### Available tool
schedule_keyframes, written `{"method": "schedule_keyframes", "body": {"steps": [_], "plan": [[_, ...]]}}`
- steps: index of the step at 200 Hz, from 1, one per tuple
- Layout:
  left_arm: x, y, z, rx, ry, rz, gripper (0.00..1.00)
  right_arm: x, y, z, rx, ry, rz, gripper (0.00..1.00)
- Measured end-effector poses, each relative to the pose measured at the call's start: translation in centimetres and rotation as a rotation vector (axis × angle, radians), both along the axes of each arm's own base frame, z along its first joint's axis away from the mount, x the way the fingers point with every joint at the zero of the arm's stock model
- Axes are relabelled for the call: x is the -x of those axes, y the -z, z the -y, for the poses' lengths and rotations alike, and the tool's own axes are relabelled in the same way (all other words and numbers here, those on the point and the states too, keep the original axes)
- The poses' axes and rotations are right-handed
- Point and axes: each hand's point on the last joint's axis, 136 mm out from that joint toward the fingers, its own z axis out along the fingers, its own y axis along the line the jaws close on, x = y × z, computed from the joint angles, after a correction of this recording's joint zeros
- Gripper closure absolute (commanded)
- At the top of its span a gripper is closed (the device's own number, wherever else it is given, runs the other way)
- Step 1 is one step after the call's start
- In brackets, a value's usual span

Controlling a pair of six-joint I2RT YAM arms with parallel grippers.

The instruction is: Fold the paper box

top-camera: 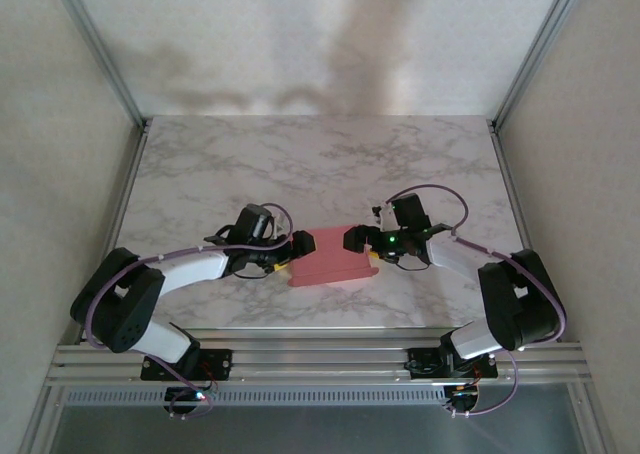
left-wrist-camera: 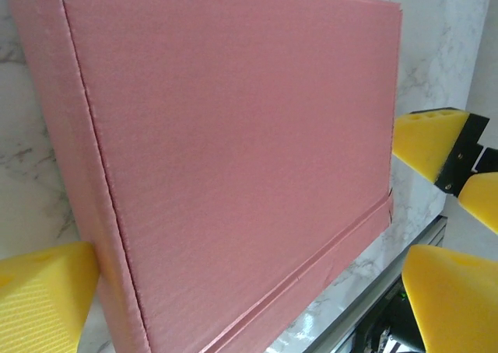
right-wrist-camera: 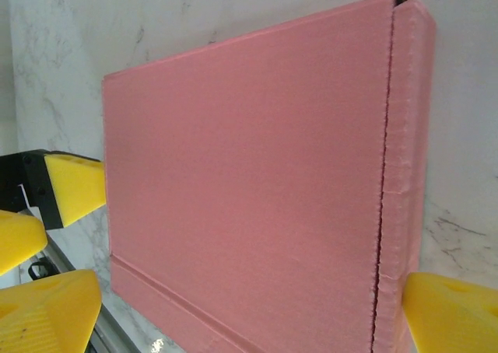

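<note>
I count one flat pink card box [top-camera: 330,259] and one white marbled table [top-camera: 300,164]. Black two-finger grippers: two, my left gripper [top-camera: 298,248] and my right gripper [top-camera: 358,243]. Yellow foam finger pads [left-wrist-camera: 43,298]: four, I think, since the overhead view blurs them.

The paper box [top-camera: 330,261] between my grippers
It lies on the surface [top-camera: 320,164] near my bases, left gripper [top-camera: 299,246] at its left side, right gripper [top-camera: 354,239] at its right.
</note>
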Motion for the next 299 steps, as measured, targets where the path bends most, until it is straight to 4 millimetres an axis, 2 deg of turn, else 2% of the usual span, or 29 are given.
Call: {"method": "schedule_keyframes", "body": {"steps": [27, 75, 102, 164, 299], "plan": [[-1.0, -1.8, 0.1, 0.025, -0.008, 0.038, 0.01, 0.3, -1.9, 0.3, -0.014, 0.004, 0.032, 0.01], [-2.5, -5.2, -0.2, 0.082, -0.025, 0.111, 0.01, 0.5, -6.7, 0.5, -0.047, 0.013, 0.097, 0.01], [-2.8, -6.6, -0.2, 0.101, -0.025, 0.135, 0.01, 0.2, -8.3, 0.6, -0.056, 0.032, 0.096, 0.01], [-3.1, -8.8, -0.1, 0.134, -0.020, 0.178, 0.01, 0.8, -7.8, 1.0, -0.043, 0.056, 0.031, 0.01], [-2.9, -9.3, 0.0, 0.159, -0.008, 0.178, 0.01, 1.3, -6.6, 1.1, -0.032, 0.075, -0.059, 0.01]]}}
